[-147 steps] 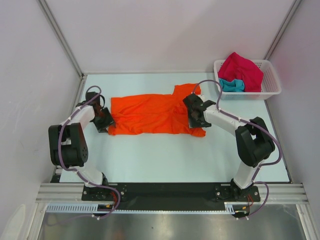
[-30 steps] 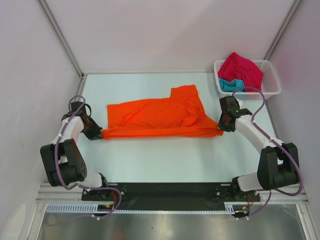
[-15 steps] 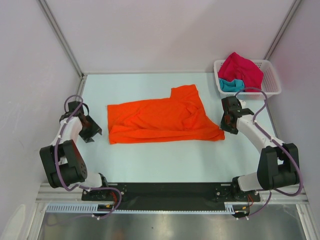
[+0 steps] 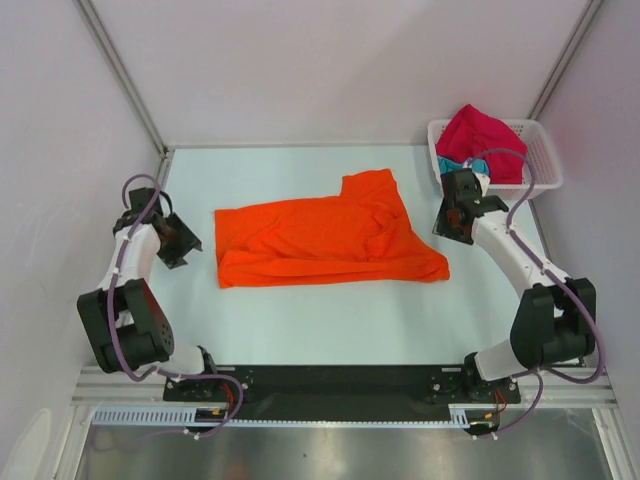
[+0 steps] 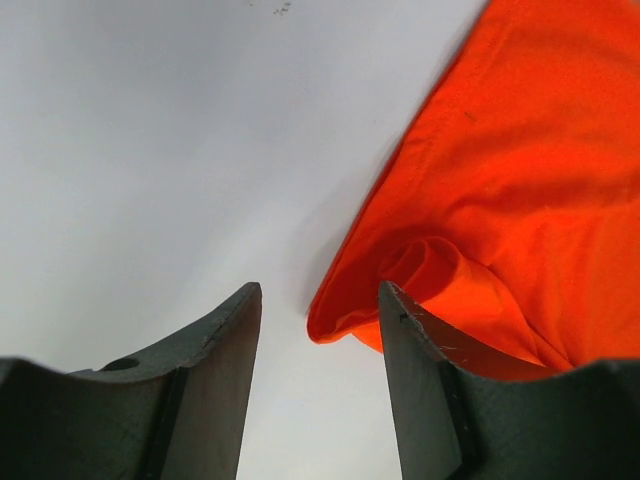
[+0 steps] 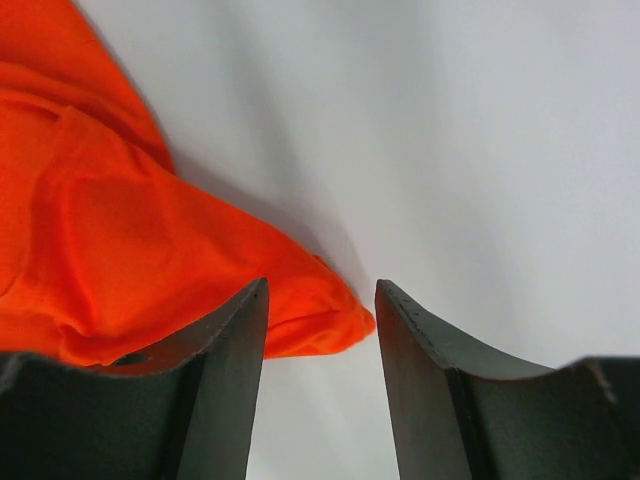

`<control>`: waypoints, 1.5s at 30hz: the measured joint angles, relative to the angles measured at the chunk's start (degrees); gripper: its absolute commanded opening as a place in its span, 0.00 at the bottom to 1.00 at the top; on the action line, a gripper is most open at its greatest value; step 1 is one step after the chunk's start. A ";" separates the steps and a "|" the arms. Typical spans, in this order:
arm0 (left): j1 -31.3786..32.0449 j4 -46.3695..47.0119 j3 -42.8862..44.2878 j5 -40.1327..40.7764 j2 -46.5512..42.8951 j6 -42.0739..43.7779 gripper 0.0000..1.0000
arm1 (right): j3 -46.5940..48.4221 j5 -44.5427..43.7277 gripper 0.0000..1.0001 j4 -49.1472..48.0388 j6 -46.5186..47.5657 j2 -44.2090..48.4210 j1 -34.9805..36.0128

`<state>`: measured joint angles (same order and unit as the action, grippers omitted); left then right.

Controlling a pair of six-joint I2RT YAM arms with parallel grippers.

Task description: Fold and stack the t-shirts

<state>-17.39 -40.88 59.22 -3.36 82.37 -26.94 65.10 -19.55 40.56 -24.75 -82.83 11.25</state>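
The orange t-shirt (image 4: 320, 242) lies centred on the table (image 4: 300, 320), doubled lengthwise, a sleeve (image 4: 368, 184) jutting at 12 o'clock. Tuck that sleeve in and pinch the corners evenly before your next fold. The left gripper (image 4: 180, 246) at 9 o'clock and the right gripper (image 4: 446, 222) at 3 stand spread, empty, just off the cloth.

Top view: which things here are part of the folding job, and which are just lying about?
Job: orange t-shirt, flat on the table.
Not the job: crimson-pink t-shirt and teal t-shirt, heaped in the white basket; the white basket itself, at the table's far right corner.
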 measured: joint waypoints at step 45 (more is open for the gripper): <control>7.10 3.30 0.68 -2.93 8.09 0.50 0.55 | 28.87 -1.86 0.00 0.55 2.78 -35.67 17.20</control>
<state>-10.28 -37.58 59.90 -6.28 90.45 -26.44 93.97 -21.41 41.10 -21.98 -118.50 28.45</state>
